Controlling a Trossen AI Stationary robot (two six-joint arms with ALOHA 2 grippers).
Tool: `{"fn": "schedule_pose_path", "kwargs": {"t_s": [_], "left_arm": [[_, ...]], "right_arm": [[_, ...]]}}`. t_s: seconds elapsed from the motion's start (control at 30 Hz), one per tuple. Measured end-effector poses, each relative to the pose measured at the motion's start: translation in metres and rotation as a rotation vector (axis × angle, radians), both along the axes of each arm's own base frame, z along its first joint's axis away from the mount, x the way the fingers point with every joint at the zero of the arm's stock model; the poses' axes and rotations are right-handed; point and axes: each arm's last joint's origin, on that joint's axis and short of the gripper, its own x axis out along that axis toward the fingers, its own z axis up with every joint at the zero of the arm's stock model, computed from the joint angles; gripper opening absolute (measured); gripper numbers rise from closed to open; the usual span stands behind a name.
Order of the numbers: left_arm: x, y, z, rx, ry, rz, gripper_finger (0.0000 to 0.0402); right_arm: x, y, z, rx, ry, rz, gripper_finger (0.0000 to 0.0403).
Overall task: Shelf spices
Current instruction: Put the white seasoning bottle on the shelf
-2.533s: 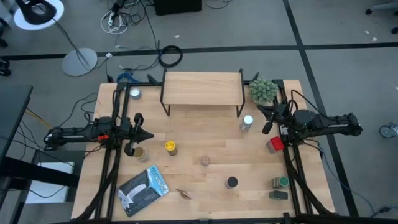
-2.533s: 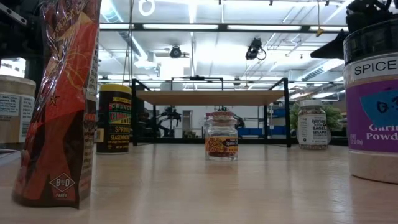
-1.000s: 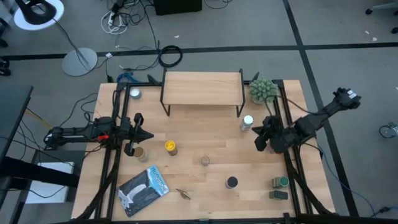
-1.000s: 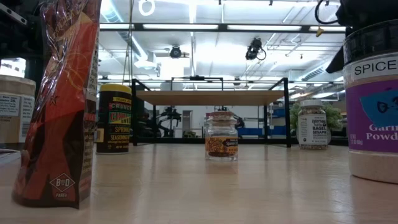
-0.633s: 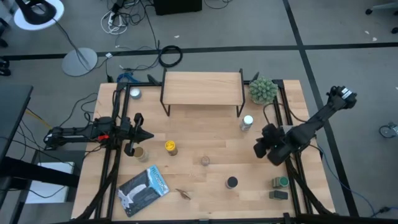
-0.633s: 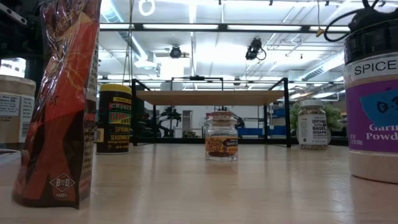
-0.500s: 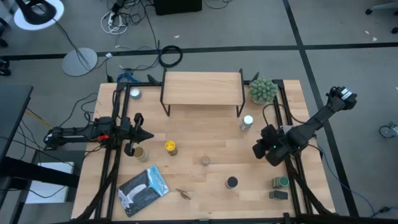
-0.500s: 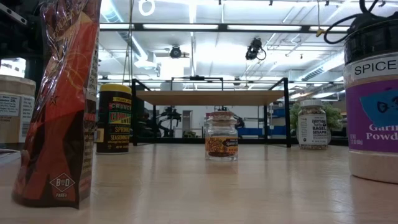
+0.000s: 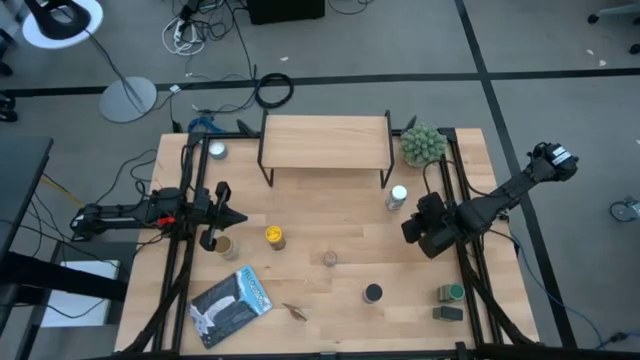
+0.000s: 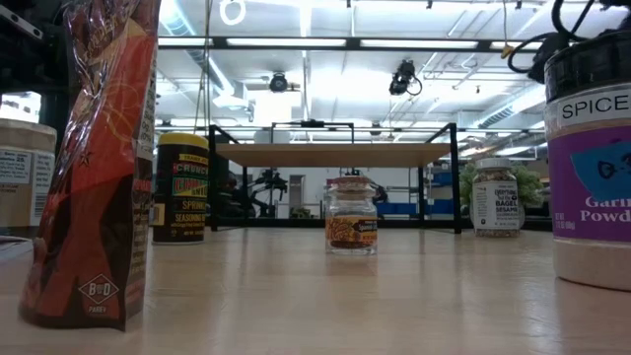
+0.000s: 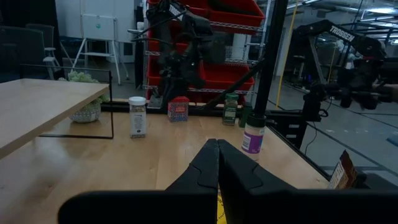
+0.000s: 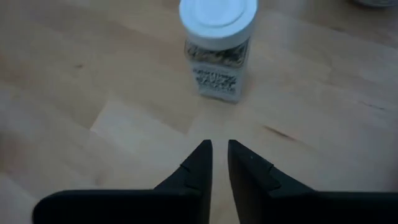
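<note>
The shelf (image 9: 325,140) stands by its black legs at the table's far middle, its board bare. The white-capped clear bottle (image 9: 398,197) stands upright right of it, also in the right wrist view (image 12: 217,46). My right gripper (image 9: 406,230) hovers just near-side of that bottle, tipped down, its fingers (image 12: 219,146) a narrow gap apart and touching nothing. Yellow jar (image 9: 274,236), tan-lidded jar (image 9: 329,258), black-lidded jar (image 9: 372,293) and green tin (image 9: 452,293) stand on the table. The red tin (image 11: 178,109) is hidden under my right arm from above. My left gripper (image 9: 240,218) waits shut at the left.
A potted plant (image 9: 423,145) sits at the far right corner and a blue-white packet (image 9: 232,303) lies near left. A jar (image 9: 226,246) stands beside my left gripper, a tin (image 9: 217,151) far left, a dark tin (image 9: 447,313) near right. Bare wood lies under and before the shelf.
My right arm, which earlier lay level along the table's right edge, has lifted and reached out over the table. In the last second its gripper dipped toward the near edge, then came back toward the white-capped bottle, edging left. The jars and tins have kept still.
</note>
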Motion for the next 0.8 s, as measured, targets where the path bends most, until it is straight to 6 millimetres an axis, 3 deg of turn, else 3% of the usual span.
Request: {"fn": "schedule_pose_path", "kwargs": {"t_s": [0.5, 0.8], "left_arm": [[0.0, 0.0, 0.0, 0.0, 0.0, 0.0, 0.0008], [0.0, 0.0, 0.0, 0.0, 0.0, 0.001, 0.0008]], "right_arm": [[0.007, -0.015, 0.002, -0.069, -0.054, -0.106, 0.016], [0.021, -0.018, 0.005, -0.126, -0.107, -0.028, 0.0216]]}}
